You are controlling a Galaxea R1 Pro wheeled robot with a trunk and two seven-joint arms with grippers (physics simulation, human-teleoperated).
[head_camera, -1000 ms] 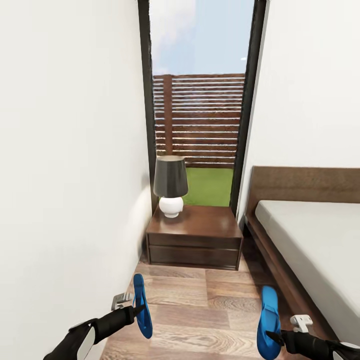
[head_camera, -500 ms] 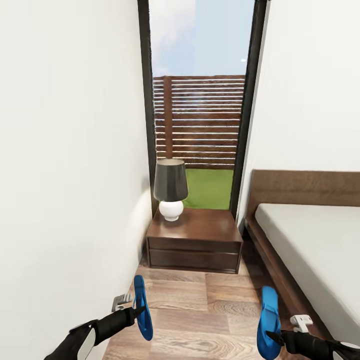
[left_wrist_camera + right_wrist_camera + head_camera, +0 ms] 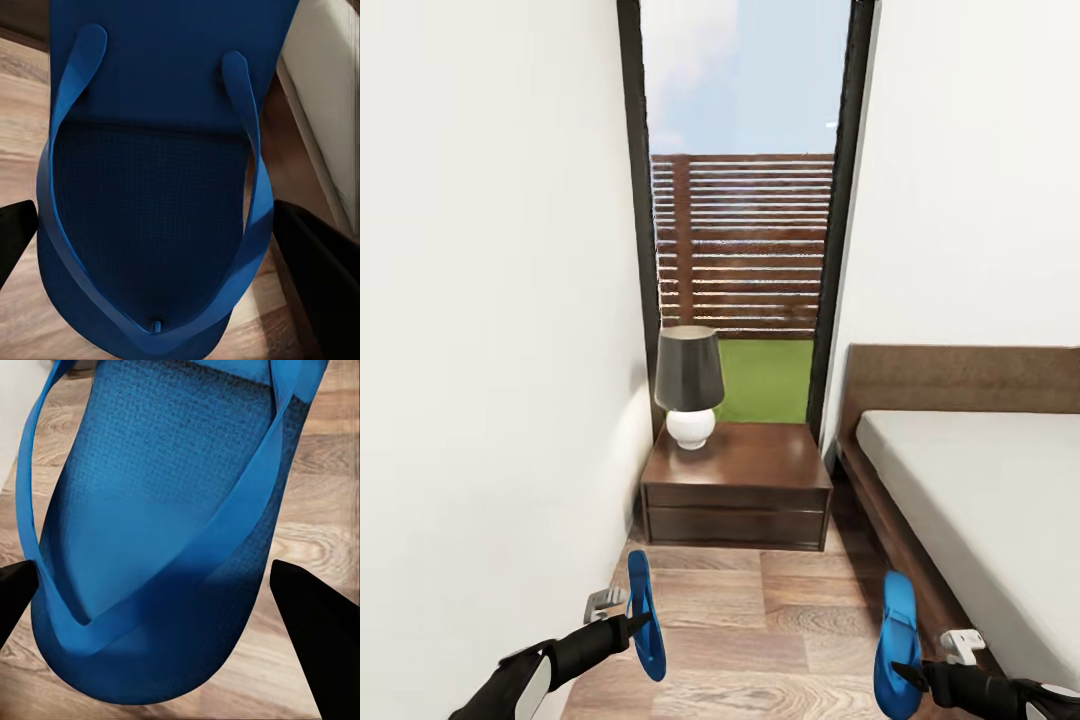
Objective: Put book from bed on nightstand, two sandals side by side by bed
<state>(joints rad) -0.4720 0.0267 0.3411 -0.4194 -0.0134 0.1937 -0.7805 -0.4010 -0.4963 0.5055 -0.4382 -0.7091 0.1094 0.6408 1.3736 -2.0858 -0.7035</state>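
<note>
Camera shifted; sandals (image 3: 643,615) still gripped on edge, long axes toward nightstand (image 3: 736,485).

A: Head view: from above, facing forward and down a narrow aisle toward the nightstand (image 3: 736,485) and window (image 3: 743,210), bed (image 3: 970,480) at right.

B: Wrist views: each looks along its tool, very close on a sandal (image 3: 154,187) (image 3: 161,540).

A: Shared: both sandals, the plank floor (image 3: 780,620); the left wrist view also catches the bed's edge.
</note>
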